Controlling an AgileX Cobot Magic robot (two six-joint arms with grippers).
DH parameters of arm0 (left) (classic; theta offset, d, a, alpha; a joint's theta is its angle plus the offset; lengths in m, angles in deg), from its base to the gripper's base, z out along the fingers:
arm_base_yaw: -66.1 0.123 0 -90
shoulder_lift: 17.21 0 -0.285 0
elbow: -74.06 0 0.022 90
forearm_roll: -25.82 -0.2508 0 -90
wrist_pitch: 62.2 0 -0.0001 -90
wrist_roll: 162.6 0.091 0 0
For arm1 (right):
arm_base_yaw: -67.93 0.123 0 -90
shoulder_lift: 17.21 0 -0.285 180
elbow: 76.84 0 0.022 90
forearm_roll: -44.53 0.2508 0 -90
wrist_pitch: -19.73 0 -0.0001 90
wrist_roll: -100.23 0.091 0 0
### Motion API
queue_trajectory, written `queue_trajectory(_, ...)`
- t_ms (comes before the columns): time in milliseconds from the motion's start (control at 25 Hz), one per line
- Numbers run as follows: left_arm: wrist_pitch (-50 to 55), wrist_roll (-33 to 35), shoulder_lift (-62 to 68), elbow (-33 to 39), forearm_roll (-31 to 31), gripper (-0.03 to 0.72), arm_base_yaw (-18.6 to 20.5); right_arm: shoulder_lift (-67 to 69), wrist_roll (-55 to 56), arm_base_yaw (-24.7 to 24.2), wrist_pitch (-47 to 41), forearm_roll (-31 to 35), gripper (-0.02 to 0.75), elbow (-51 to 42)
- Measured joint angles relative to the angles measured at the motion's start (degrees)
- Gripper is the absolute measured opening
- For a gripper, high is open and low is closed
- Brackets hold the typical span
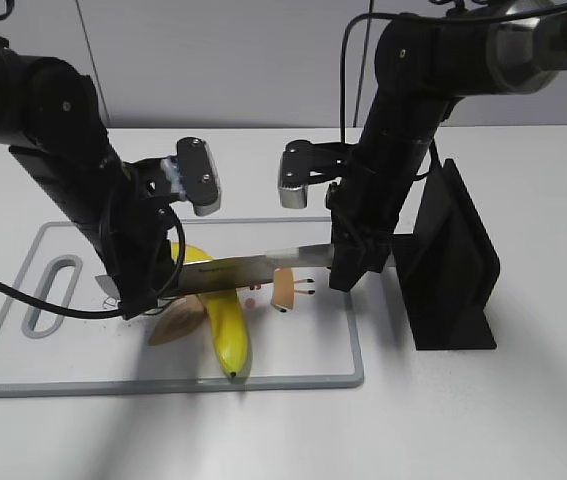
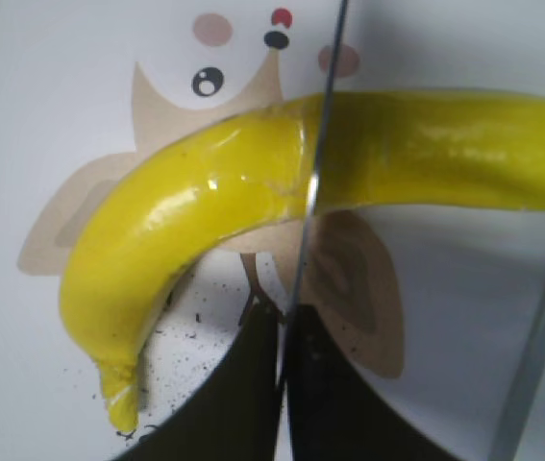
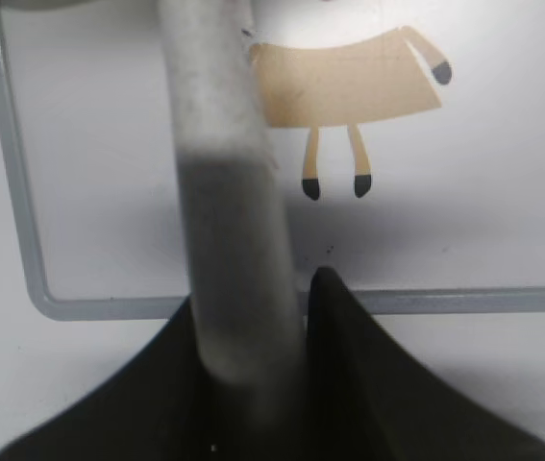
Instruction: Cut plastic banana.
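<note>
The yellow plastic banana (image 1: 227, 328) lies on the white cutting board (image 1: 163, 382), over a printed cartoon animal. A knife (image 1: 248, 267) lies across it with the blade on the banana's seam band. In the left wrist view the thin blade (image 2: 310, 182) crosses the banana (image 2: 185, 211) at the seam. My left gripper (image 1: 143, 297) is shut on the blade's tip end (image 2: 282, 336). My right gripper (image 1: 348, 265) is shut on the knife's grey handle (image 3: 214, 125), its jaws (image 3: 258, 288) over the board's right edge.
A black knife stand (image 1: 453, 270) stands right of the board, close to my right arm. The board has a grey rim (image 3: 3, 173) and a handle slot (image 1: 51, 293) at its left end. Dark specks dot the board near the banana's tip (image 2: 123, 403).
</note>
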Motion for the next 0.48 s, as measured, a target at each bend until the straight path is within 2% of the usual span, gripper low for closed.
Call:
queue_trajectory(240,-0.74,-0.26,-3.86,0.7,-2.0,-0.003,0.0,-4.95,1.25,0.38,1.16,-1.09,0.235,-0.6)
queue_trajectory(480,3.09,-0.32,-16.3,0.7,-4.58,-0.005,-0.51,-14.71,1.49,0.77,-1.05,-0.43,0.233,-0.6)
